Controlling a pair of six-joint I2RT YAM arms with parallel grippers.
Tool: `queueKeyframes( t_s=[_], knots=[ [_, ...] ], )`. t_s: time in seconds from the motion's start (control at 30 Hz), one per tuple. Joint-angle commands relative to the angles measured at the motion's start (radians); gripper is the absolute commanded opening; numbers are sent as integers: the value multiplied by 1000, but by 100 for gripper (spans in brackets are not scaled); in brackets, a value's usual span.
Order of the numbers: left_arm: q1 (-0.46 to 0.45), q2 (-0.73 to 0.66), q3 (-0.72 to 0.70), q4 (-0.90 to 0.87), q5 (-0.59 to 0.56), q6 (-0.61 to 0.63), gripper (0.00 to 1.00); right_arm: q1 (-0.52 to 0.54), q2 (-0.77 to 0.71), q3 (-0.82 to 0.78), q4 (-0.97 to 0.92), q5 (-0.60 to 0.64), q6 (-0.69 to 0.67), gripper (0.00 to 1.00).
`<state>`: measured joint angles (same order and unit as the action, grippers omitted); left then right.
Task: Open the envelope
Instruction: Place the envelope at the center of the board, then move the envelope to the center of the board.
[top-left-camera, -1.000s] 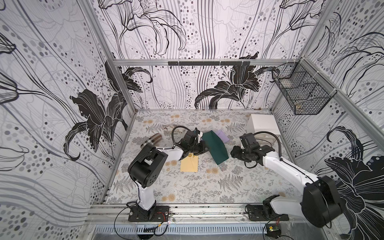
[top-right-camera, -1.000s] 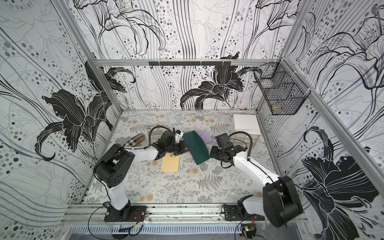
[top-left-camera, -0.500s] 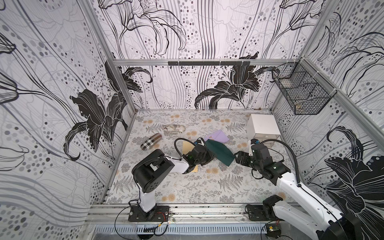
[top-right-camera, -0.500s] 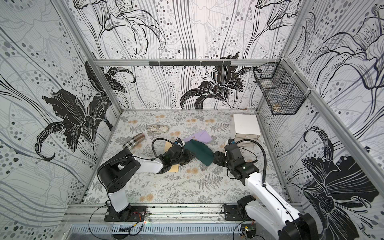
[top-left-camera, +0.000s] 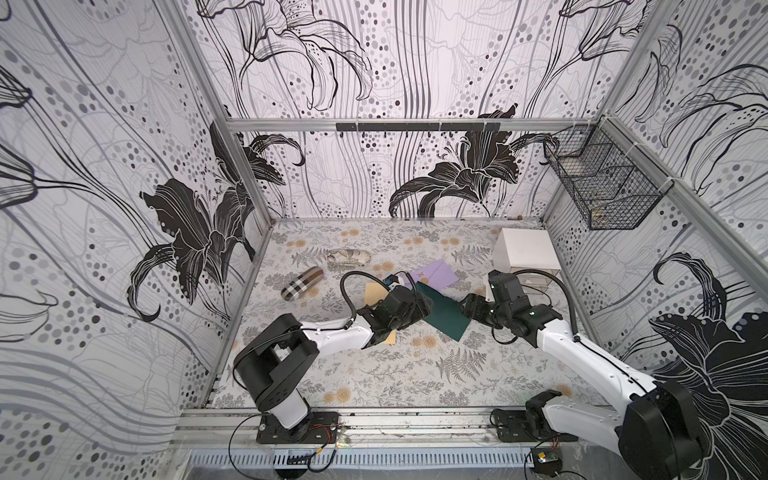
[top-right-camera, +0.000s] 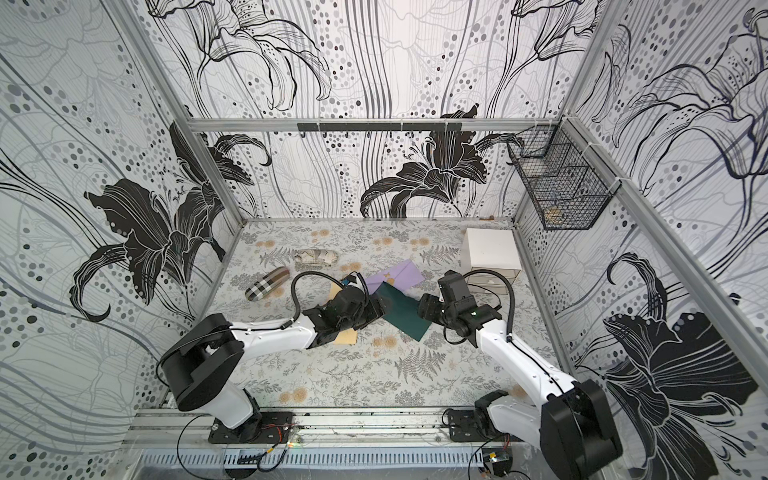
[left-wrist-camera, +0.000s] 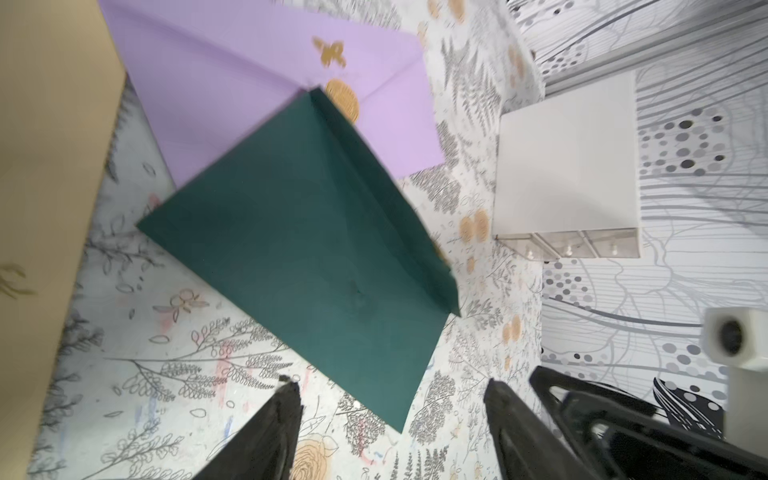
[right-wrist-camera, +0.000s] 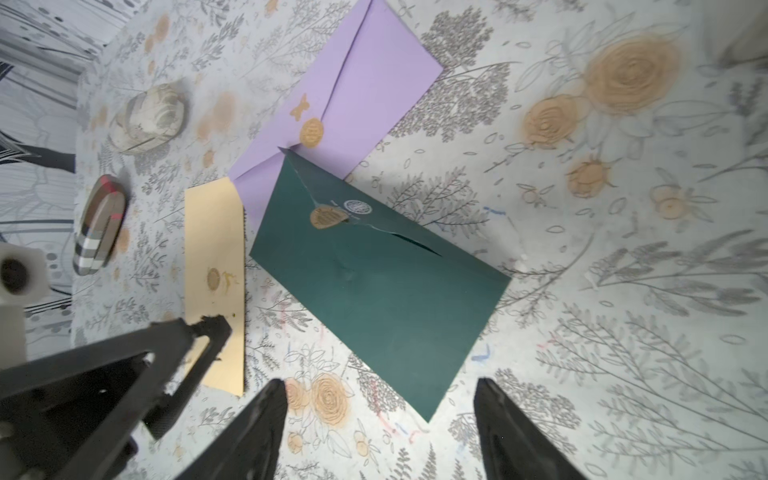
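A dark green envelope (top-left-camera: 444, 318) (top-right-camera: 405, 313) lies flat on the floral table between my two arms, one corner over a lilac envelope (top-left-camera: 436, 274). In the right wrist view the green envelope (right-wrist-camera: 374, 291) shows its flap lying down, with a gold seal (right-wrist-camera: 328, 218) at the tip and one flap edge slightly lifted. My left gripper (top-left-camera: 426, 305) (left-wrist-camera: 391, 386) is open just off one of its corners (left-wrist-camera: 299, 249) and holds nothing. On the opposite side my right gripper (top-left-camera: 469, 309) (right-wrist-camera: 381, 383) is open too, and empty.
A tan envelope (top-left-camera: 374, 293) (right-wrist-camera: 214, 257) lies under the left wrist. A white drawer box (top-left-camera: 525, 253) stands at the back right. A plaid case (top-left-camera: 302, 282) and a patterned pouch (top-left-camera: 348, 255) lie at the back left. A wire basket (top-left-camera: 602, 187) hangs on the right wall.
The left gripper has gone from shut on the raised green envelope to open. The envelope now lies flat on the table, and both grippers have drawn back a little from it.
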<state>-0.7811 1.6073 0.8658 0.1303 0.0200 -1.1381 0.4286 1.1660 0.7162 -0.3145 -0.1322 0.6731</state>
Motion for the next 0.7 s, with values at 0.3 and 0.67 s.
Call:
queueKeyframes(
  t_s=[0.3,0.67],
  knots=[
    [356,49,75,-157,146,422,69,177,303,189,93,-30,66,72],
    [359,97,41,-83,214,469,69,179,563,340,87,-93,91,70]
  ],
)
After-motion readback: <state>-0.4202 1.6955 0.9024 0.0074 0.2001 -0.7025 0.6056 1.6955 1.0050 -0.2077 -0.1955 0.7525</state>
